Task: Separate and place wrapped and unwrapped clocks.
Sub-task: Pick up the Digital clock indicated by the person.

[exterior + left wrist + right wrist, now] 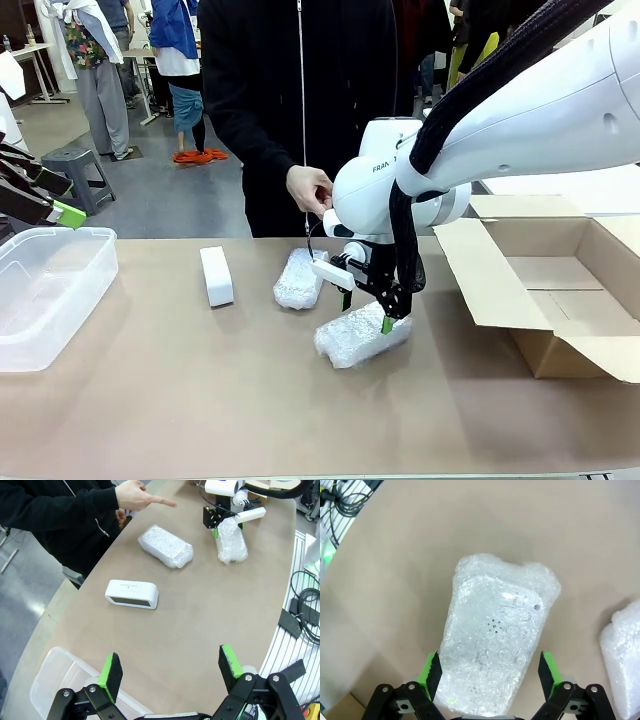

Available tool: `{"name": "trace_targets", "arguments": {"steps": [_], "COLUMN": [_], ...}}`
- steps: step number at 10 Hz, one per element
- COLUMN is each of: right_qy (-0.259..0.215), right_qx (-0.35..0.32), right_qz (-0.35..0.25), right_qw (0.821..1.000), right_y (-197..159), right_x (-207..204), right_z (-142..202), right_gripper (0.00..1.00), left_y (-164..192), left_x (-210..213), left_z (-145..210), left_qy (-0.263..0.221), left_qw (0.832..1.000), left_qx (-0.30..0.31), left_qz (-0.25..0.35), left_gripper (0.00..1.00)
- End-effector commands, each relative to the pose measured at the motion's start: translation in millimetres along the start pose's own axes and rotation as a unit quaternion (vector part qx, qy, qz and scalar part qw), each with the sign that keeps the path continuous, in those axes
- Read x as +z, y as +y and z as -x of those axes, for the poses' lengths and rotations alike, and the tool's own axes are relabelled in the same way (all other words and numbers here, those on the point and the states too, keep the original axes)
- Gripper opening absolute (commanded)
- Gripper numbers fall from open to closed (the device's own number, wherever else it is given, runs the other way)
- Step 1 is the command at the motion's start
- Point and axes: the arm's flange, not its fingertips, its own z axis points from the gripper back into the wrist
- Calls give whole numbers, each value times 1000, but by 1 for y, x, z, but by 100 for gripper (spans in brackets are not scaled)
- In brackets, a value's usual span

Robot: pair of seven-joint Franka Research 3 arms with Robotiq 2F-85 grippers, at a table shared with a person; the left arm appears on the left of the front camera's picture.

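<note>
While right fingers [432, 672] straddle one wrapped clock [495, 645], released, we count second wrapped clock [299, 278], one unwrapped clock [216, 276]; left fingers [111, 675] released.

Bright even light, soft shadows, wrist views bowed, glints on wrapped clock [495, 630]

Tan table [200, 400], 3 clocks [299, 278], tub [60, 232], cardboard box [490, 275]
</note>
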Motion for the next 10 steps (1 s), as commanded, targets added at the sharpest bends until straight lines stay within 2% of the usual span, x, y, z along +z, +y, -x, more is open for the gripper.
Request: {"name": "trace_targets", "arguments": {"steps": [1,5,10], "right_qy": [-15,-10,29], "right_qx": [-27,-51,-80], "right_qz": [5,14,8], "right_qw": [1000,999,996], "right_y": [8,13,4], "right_x": [-2,-3,-18], "right_z": [-9,-21,-17], "right_gripper": [100,100,100], "left_y": [1,1,1], "left_x": [-1,-1,-1], "left_z": [1,1,1], "left_qy": [-5,-5,-5], "left_qw": [1000,1000,1000], "left_qx": [-1,-1,-1], "left_qz": [7,7,7], "left_gripper": [100,100,100]}}
